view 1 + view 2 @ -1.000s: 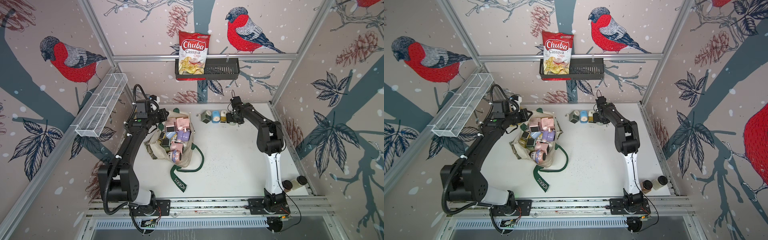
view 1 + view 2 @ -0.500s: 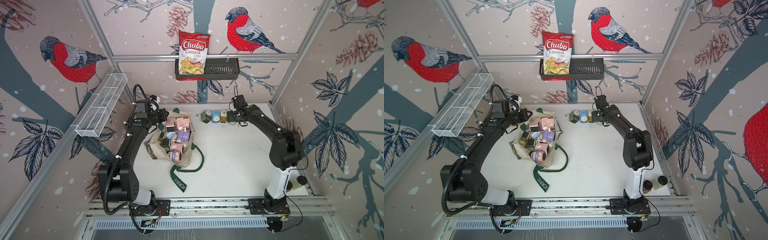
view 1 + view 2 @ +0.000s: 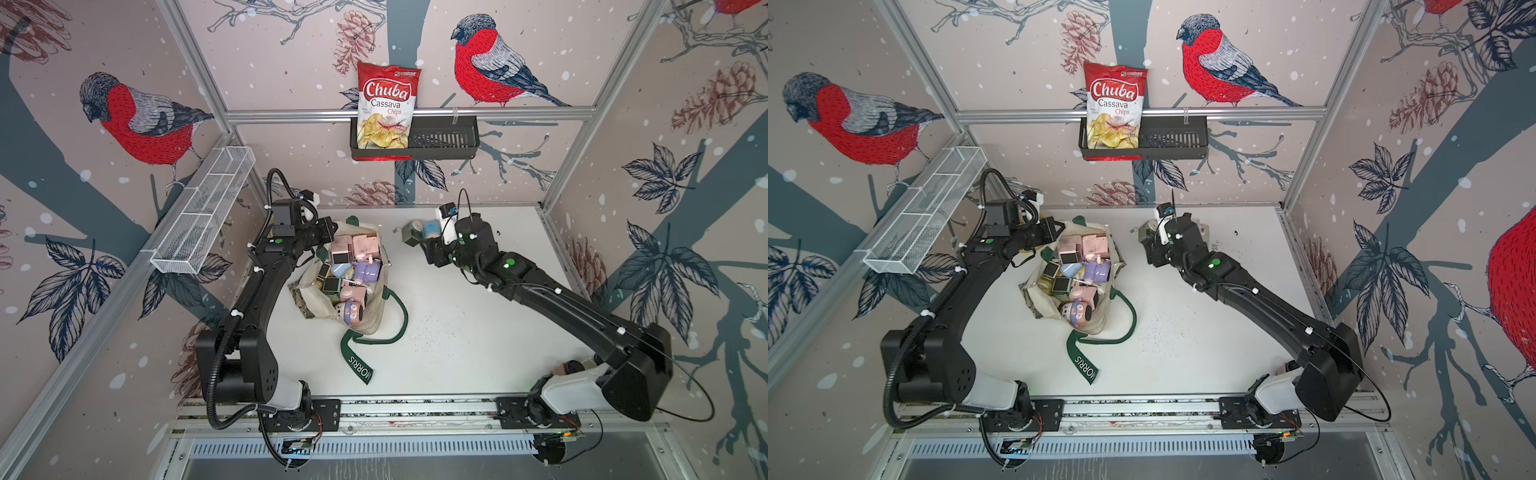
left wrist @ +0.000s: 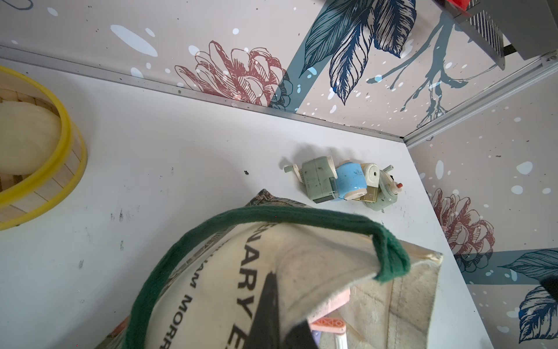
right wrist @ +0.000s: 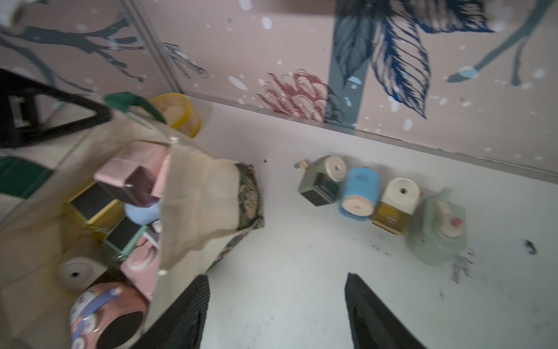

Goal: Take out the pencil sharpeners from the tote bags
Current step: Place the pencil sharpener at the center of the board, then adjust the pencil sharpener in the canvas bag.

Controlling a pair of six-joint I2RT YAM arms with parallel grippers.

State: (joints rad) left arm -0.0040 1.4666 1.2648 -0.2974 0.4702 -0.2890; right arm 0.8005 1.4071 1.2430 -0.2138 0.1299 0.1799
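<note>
The cream tote bag [image 3: 368, 322] lies open on the white table [image 3: 457, 332] in both top views, with several pastel pencil sharpeners [image 3: 353, 266] heaped inside. My left gripper [image 4: 280, 302] is shut on the bag's canvas rim at its far end, holding the mouth up. Several more sharpeners stand in a row by the back wall: green [image 5: 320, 181], blue [image 5: 359, 193], cream-and-yellow [image 5: 395, 202] and pale green [image 5: 437, 232]. My right gripper [image 5: 276, 284] hangs open and empty over bare table, between the bag [image 5: 205, 193] and that row.
A green strap handle [image 3: 357, 361] trails from the bag toward the front. A yellow-rimmed bamboo steamer [image 4: 45, 169] sits in the back left corner. On the walls hang a black basket [image 3: 444, 139] with a chips bag [image 3: 386, 108] and a white wire basket [image 3: 203, 216].
My right arm has drawn back from the row of sharpeners and turned toward the bag, its elbow swinging out to the right. My left gripper has kept its hold on the bag.
</note>
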